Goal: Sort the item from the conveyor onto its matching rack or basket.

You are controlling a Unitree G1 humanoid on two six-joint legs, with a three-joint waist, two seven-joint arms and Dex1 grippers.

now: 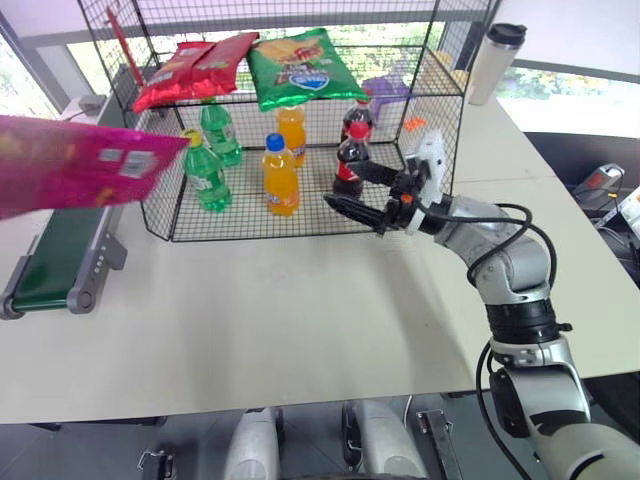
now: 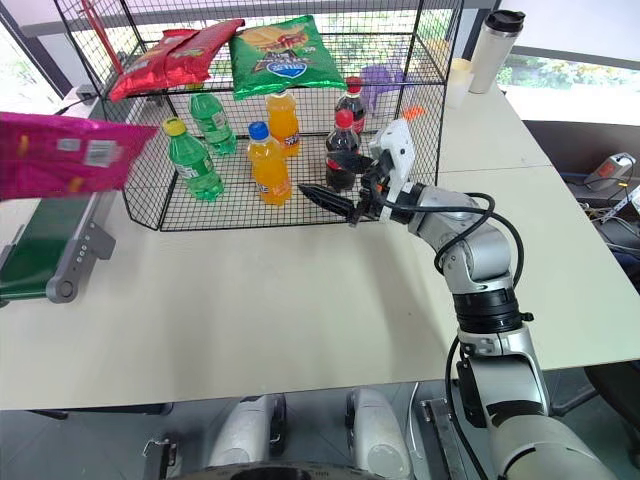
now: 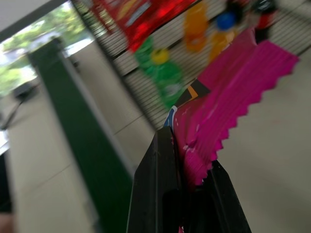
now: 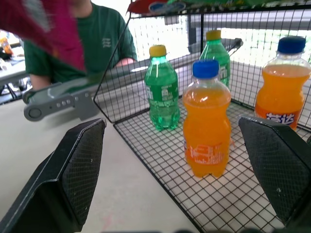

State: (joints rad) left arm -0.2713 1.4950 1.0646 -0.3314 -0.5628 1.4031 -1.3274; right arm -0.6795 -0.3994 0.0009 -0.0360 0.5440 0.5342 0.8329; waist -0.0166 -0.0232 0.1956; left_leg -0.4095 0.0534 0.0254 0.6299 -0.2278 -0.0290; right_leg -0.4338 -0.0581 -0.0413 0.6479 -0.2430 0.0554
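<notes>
left gripper [image 3: 187, 194] pinching the pink snack bag [image 1: 75, 165], seemingly by one edge, hanging above the conveyor [image 1: 60, 255] at 9 o'clock | right gripper [image 1: 365, 195] spreading wide before the rack [image 1: 440, 95] at 12 o'clock

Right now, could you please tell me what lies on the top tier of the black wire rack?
On the black wire rack top tier: red snack bags, a green snack bag; a purple item behind stays unclear.

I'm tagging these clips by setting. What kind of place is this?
Probably a lab mock-up of a shop-sorting station: a small conveyor on a white table feeds a wire rack stocked with soda bottles and snack bags.
</notes>
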